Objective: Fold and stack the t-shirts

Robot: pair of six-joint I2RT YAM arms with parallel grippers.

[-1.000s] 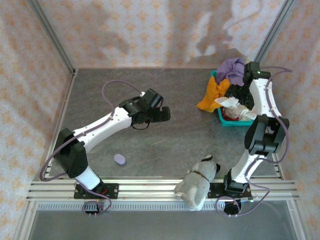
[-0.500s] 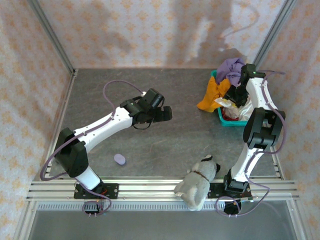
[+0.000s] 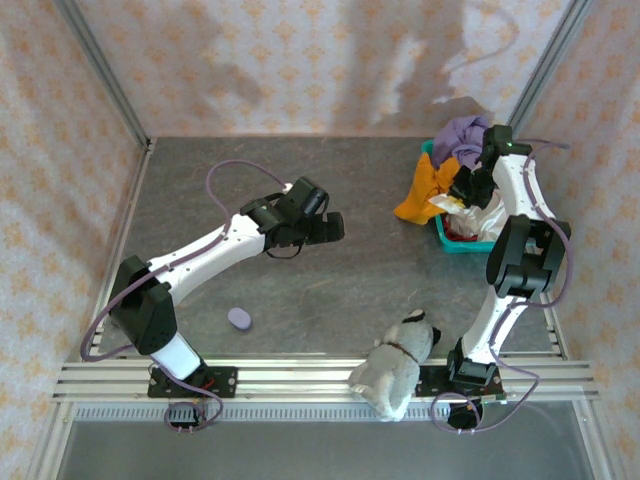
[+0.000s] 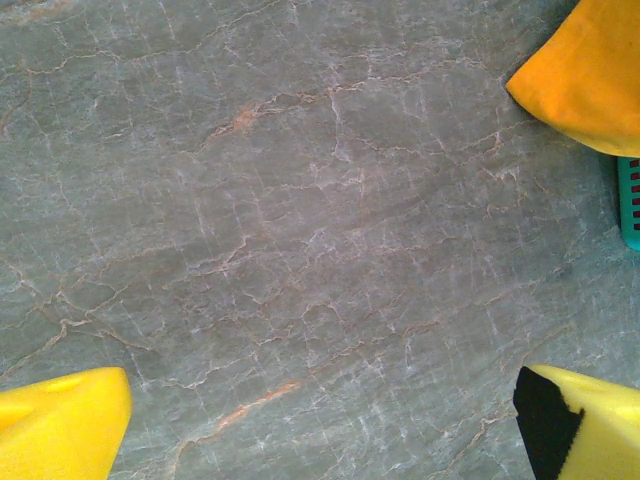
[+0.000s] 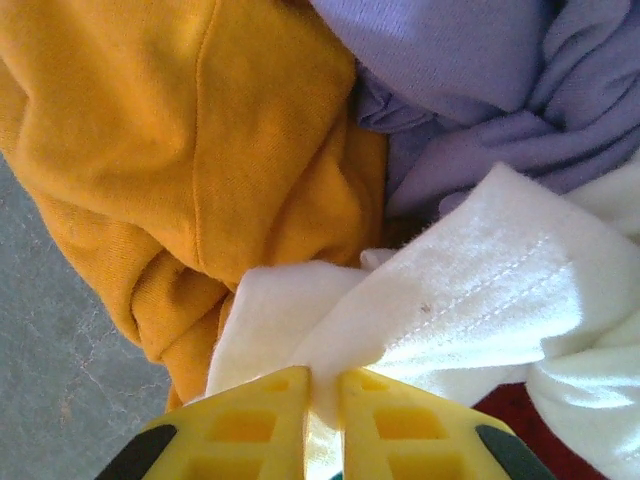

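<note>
Right jaws closed on cream shirt (image 5: 450, 310); four shirts (image 3: 436, 185), one basket (image 3: 452, 244).

right pincer (image 5: 322, 392) closed, pinching cream-white t-shirt (image 5: 455, 310)

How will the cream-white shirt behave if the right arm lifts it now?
Likely floppy: the cream-white shirt is creased, so it should hang and unfurl below the jaws. They pinch one thin fold, which may slip. It lies against the orange shirt and purple shirt, so it might drag them.
</note>
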